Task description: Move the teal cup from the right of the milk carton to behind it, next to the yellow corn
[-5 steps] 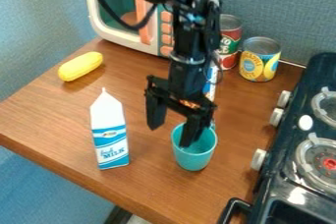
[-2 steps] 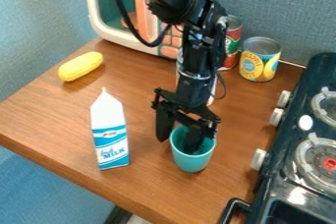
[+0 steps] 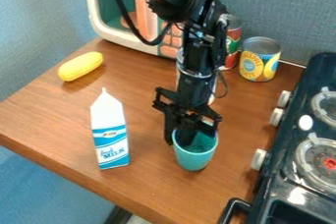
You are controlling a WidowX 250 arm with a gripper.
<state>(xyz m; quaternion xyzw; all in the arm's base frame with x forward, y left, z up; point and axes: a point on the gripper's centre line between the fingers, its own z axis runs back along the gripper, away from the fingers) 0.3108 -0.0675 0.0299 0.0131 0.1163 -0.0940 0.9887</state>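
The black gripper (image 3: 176, 138) hangs over the left rim of a teal cup (image 3: 195, 159). One finger stands outside the cup's left wall and the other reaches down inside, with the wall pinched between them. The cup is upright on the wooden table. To its left stands a white and blue milk carton (image 3: 110, 132), apart from both gripper and cup. Behind the arm, a pale container (image 3: 212, 90) is mostly hidden.
A yellow corn (image 3: 80, 66) lies at the table's left. At the back are a toy microwave (image 3: 121, 39), a red and green can (image 3: 233, 43) and a yellow can (image 3: 260, 60). A black stove (image 3: 289, 164) borders the right side.
The gripper came down over the cup's rim, then its fingers drew together on the wall. The cup shifted slightly between frames. Carton, corn and cans stayed put.
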